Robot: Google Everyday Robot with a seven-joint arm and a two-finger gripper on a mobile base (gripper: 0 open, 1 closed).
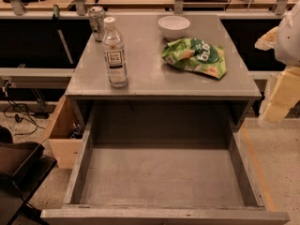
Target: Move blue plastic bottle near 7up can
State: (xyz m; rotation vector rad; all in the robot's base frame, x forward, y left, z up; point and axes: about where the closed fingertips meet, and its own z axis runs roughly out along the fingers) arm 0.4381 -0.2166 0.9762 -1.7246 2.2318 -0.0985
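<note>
Camera view: pale hand (280,93) at the right edge beside the grey tabletop (150,76), open or closed I cannot tell, well apart from the tall clear white-capped plastic bottle (115,53).

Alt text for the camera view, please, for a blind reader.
A clear plastic bottle stands front left on a grey table, the 7up can behind it at the back edge. The gripper hangs beyond the table's right side.
</note>
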